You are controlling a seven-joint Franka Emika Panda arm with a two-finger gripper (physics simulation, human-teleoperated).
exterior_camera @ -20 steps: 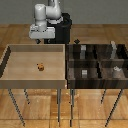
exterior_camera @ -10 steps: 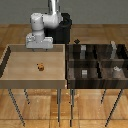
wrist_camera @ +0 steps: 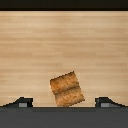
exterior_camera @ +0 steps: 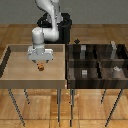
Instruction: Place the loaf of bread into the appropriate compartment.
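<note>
The loaf of bread (exterior_camera: pixel 41 67) is a tiny orange-brown lump lying on the floor of the light wooden tray (exterior_camera: pixel 15 75), near its middle. My gripper (exterior_camera: pixel 41 62) hangs directly over it, with the fingers just above the loaf. In the wrist view the loaf (wrist_camera: pixel 66 90) lies tilted between my two fingertips (wrist_camera: pixel 22 102), with wide gaps on both sides. The gripper (wrist_camera: pixel 64 103) is open and holds nothing.
A dark compartment box (exterior_camera: pixel 97 62) stands at the exterior view's right, split into several cells. Small grey blocks (exterior_camera: pixel 84 73) sit in some cells. The tray has raised walls (exterior_camera: pixel 65 65) beside the box. Both stand on thin metal legs.
The arm has lowered steadily toward the tray, bringing the open gripper down over the loaf. The loaf has not moved.
</note>
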